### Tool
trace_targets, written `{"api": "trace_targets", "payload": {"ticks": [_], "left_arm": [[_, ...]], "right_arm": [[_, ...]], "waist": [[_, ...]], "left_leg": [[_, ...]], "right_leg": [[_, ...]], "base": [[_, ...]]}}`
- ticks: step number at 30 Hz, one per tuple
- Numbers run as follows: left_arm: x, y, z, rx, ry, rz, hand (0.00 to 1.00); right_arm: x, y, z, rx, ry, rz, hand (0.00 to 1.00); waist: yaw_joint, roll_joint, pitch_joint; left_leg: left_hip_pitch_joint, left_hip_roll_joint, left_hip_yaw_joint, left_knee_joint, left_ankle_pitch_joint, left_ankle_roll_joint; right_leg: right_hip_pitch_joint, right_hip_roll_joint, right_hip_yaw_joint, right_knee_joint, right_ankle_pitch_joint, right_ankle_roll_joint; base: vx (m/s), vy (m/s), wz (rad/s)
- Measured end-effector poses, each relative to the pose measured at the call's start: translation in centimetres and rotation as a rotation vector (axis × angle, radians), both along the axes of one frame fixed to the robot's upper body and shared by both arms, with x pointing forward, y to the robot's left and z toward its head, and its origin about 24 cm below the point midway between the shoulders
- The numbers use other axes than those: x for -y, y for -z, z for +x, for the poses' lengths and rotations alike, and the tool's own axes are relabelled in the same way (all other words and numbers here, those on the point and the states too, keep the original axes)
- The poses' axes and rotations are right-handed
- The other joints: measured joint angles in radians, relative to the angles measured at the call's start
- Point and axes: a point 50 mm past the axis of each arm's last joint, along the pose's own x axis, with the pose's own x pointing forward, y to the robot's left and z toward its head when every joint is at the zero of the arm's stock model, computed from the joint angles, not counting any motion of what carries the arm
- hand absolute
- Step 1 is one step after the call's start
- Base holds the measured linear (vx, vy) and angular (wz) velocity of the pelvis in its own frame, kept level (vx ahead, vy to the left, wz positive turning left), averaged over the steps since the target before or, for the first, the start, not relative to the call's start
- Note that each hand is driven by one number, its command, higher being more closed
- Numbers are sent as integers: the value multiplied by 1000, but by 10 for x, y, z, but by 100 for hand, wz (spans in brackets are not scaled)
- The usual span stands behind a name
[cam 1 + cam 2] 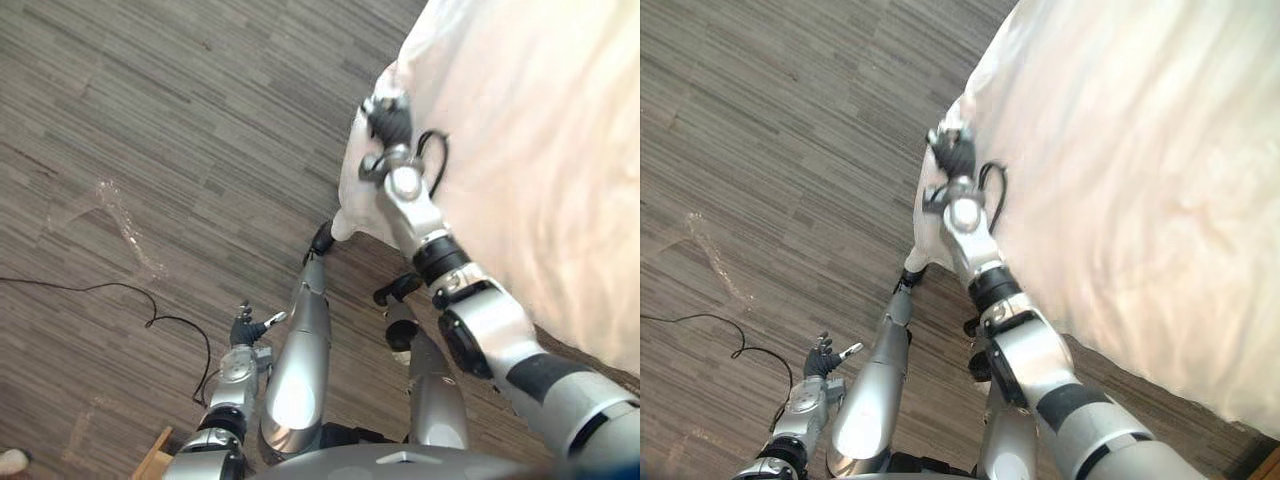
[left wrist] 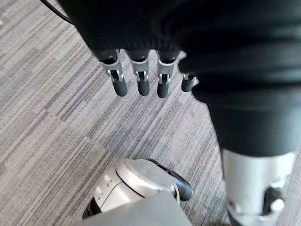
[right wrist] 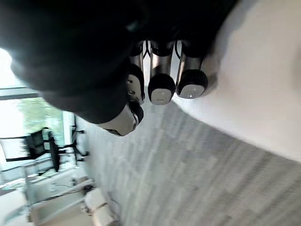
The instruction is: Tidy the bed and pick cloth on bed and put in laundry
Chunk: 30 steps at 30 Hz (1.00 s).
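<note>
Left eye view, starting at the left: our left hand [image 1: 247,328] hangs low beside us over the striped grey floor [image 1: 150,120]. Its fingers [image 2: 141,80] are straight and relaxed, with nothing in them. It is well apart from the bed.

Further right, our right hand [image 1: 388,122] reaches up to the near corner of the bed, where the white sheet [image 1: 540,150] turns over the edge and drops toward the floor. In the right wrist view its fingers [image 3: 161,89] are curled in toward the thumb [image 3: 126,120], right against the sheet's edge, and we see no fold of cloth caught between them. We judge the hand closed but not yet gripping.

The sheet covers the bed on the right, pale and gently rippled, and its hanging corner [image 1: 352,195] sits just below and beside the right hand.

We expect the sheet to handle as light, soft and limp. It should give no resistance to a pinch, bunch easily, and drag along the mattress rather than lift as one piece. A smooth weave may slip out of a shallow fingertip hold. The best place to take it looks to be that hanging corner, gathering a good fold between thumb and fingers before pulling. A grip on the flat top would likely just skate over the cloth.
</note>
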Motion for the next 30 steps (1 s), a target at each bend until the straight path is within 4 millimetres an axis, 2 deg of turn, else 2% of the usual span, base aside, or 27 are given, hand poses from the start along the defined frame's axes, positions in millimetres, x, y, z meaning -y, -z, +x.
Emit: {"api": "trace_targets", "payload": {"ticks": [1, 3, 5, 6, 7, 8, 10, 11, 13, 16, 18, 19, 20, 21, 22, 24, 27, 30], "left_arm": [[1, -1, 1, 4, 0, -2, 0], [3, -5, 6, 35, 4, -6, 0], [4, -7, 8, 43, 6, -7, 0], [4, -7, 8, 44, 6, -7, 0], [6, -8, 10, 48, 8, -10, 0], [6, -8, 10, 49, 8, -10, 0], [9, -10, 14, 61, 14, -17, 0], [10, -11, 15, 64, 16, -19, 0], [17, -11, 17, 65, 35, -29, 0], [32, -9, 18, 56, 93, -50, 0], [41, -4, 15, 24, 121, -69, 0], [41, -3, 14, 15, 121, -72, 0], [42, -1, 12, -4, 122, -77, 0], [43, 4, 7, -37, 126, -81, 0], [42, 7, 4, -53, 124, -83, 0], [41, 16, -8, -114, 115, -89, 0], [39, 23, -19, -165, 103, -98, 0], [35, 26, -24, -186, 88, -114, 0]], "right_arm": [[-2, 8, -3, -17, -12, -22, 100], [-7, 36, -15, -79, -61, -95, 100], [-7, 49, -21, -115, -77, -118, 100], [-5, 57, -24, -144, -75, -127, 100], [0, 77, -32, -213, -62, -128, 100], [1, 79, -33, -220, -61, -127, 100], [8, 106, -49, -322, -36, -96, 100], [10, 112, -52, -344, -31, -86, 100], [19, 134, -67, -438, 12, -26, 100], [45, 169, -92, -585, 124, 56, 100], [80, 190, -109, -663, 258, 123, 100], [89, 194, -114, -676, 293, 146, 100], [104, 203, -125, -713, 363, 187, 100], [121, 218, -146, -772, 454, 240, 100], [127, 223, -154, -796, 487, 257, 100], [144, 244, -192, -900, 606, 319, 100], [162, 257, -224, -984, 717, 361, 100], [174, 261, -235, -1012, 779, 383, 100]], "waist": [[1, 1, 0], [-1, 2, -1], [-7, 2, -1], [-11, 2, -3], [-19, 5, -9], [-20, 5, -9], [-30, 7, -17], [-34, 8, -17], [-57, 6, -47], [-94, 7, -84], [-126, 15, -147], [-133, 15, -157], [-138, 13, -178], [-153, 12, -227], [-159, 13, -246], [-186, 17, -311], [-218, 37, -353], [-244, 51, -374]], "left_leg": [[1, -1, 15, 1, 2, 2], [2, -5, 46, 14, 3, 2], [14, -7, 62, 23, 3, 2], [22, -7, 73, 23, 3, 2], [41, -7, 85, 25, 2, 2], [43, -7, 87, 25, 2, 2], [67, -5, 107, 26, 2, 2], [74, -4, 111, 26, 2, 2], [90, -1, 131, 27, 1, 2], [149, 11, 184, 25, -9, 4], [180, 31, 241, 26, -35, 25], [194, 37, 253, 26, -36, 27], [219, 45, 273, 28, -45, 32], [235, 56, 294, 33, -55, 31], [247, 60, 304, 31, -59, 31], [310, 81, 353, 18, -74, 26], [388, 98, 402, -6, -85, 18], [430, 105, 432, -23, -88, 15]], "right_leg": [[0, -4, -3, 3, -1, -2], [6, -14, -21, 10, -5, -8], [19, -19, -23, 13, -5, -9], [25, -21, -22, 14, -6, -9], [38, -25, -22, 16, -8, -13], [39, -25, -22, 17, -8, -13], [50, -28, -10, 23, -12, -17], [55, -29, -8, 23, -13, -16], [61, -31, 4, 29, -21, -9], [100, -29, 28, 31, -29, -11], [115, -16, 43, 30, -32, -7], [124, -12, 48, 28, -29, -10], [138, -2, 67, 20, -27, -11], [149, 12, 87, 5, -22, -9], [158, 20, 91, -2, -21, -9], [197, 50, 132, -35, -11, 2], [247, 83, 176, -80, 4, 1], [279, 107, 205, -131, 28, 6]], "base": [[60, 6, 6], [45, -11, -1], [17, -11, -5], [-22, 0, -12], [-24, 2, -12], [-50, 4, -16], [-61, 3, -19], [-82, 1, -18], [-95, 4, -17], [-96, 2, -36], [-89, 3, -45], [-40, -9, -53], [-19, -22, -51], [-1, -24, -51], [40, -32, -49], [73, -37, -57], [79, -22, -52], [66, 9, -41]]}}
